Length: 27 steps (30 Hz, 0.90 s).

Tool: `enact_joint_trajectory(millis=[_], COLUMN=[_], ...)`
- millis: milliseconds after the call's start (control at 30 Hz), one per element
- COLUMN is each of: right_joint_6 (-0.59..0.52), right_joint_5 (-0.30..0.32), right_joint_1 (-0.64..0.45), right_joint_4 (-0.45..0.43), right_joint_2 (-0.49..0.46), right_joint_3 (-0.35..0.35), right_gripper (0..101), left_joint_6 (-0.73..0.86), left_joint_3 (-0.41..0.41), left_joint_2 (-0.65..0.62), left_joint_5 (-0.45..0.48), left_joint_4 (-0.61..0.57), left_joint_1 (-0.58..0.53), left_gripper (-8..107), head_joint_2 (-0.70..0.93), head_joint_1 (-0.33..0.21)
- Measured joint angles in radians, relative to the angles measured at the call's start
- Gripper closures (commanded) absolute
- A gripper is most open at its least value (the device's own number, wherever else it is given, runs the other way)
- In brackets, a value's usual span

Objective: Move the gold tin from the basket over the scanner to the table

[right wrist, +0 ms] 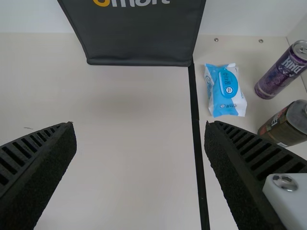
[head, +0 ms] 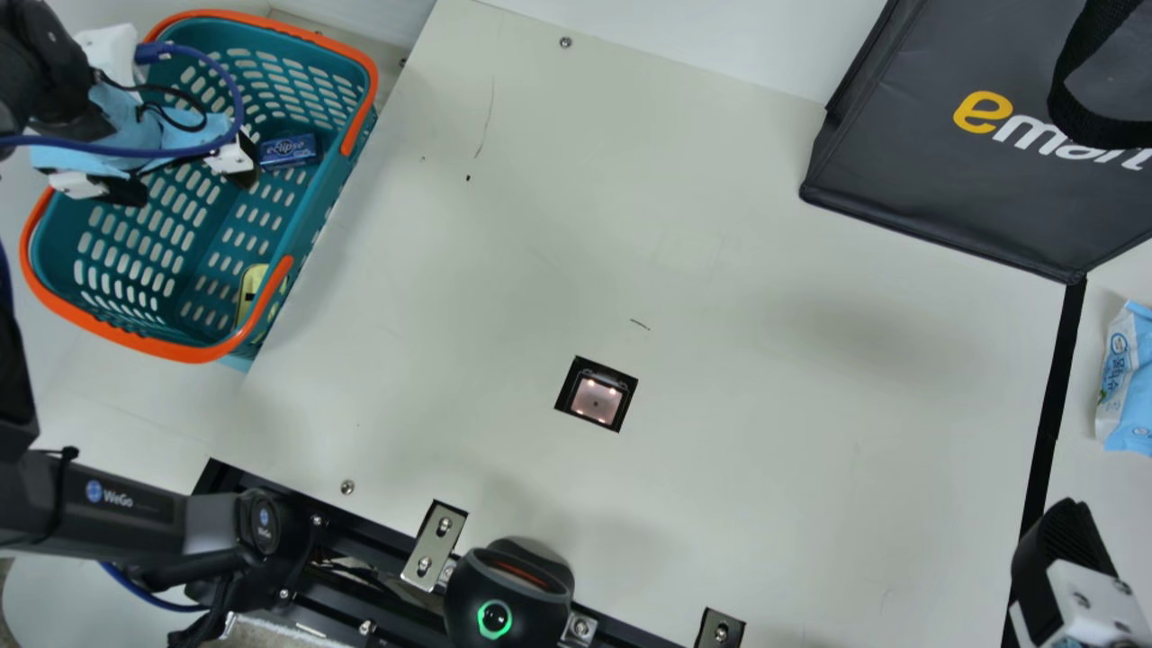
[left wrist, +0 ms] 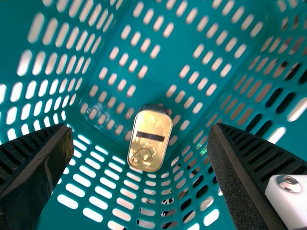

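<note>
Worktop (head: 720, 270) adjoins the basket (head: 193, 353). Your left end effector (left wrist: 140, 126), nearer and open, has the gold tin (left wrist: 150, 139) ahead inside the basket's near end, long axis roughly square to the closing line.

- Place type: mock shop checkout, apparently in a robotics lab.
- Checkout indicators: scanner (head: 596, 401) in table (head: 765, 450); shopping basket (head: 180, 349); shopping bag (head: 909, 171).
- Lab indicator: robot arm (head: 117, 513).

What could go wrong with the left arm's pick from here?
The gold tin lies low by the slotted wall of the basket; the left gripper might bump or snag there. The tin's rounded, shiny shell may slip. The blue box in the same basket could get nudged.
</note>
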Motion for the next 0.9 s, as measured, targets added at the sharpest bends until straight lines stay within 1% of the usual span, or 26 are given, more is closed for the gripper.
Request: enact_joint_trajectory(millis=[333, 567, 900], right_joint_6=[0.000, 0.000, 0.000], right_joint_5=[0.000, 0.000, 0.000], right_joint_1=[0.000, 0.000, 0.000], right_joint_4=[0.000, 0.000, 0.000], right_joint_2=[0.000, 0.000, 0.000], right_joint_3=[0.000, 0.000, 0.000], right_gripper=[6, 6, 6], left_joint_6=[0.011, 0.041, 0.131], left_joint_3=[0.026, 0.066, 0.132], left_joint_2=[0.045, 0.077, 0.130], left_joint_5=[0.005, -0.062, -0.180], left_joint_4=[-0.008, -0.040, -0.125], left_joint_1=[0.006, 0.027, 0.068], left_gripper=[9, 9, 9], head_joint_2=[0.002, 0.000, 0.002], head_joint_1=[0.002, 0.002, 0.002])
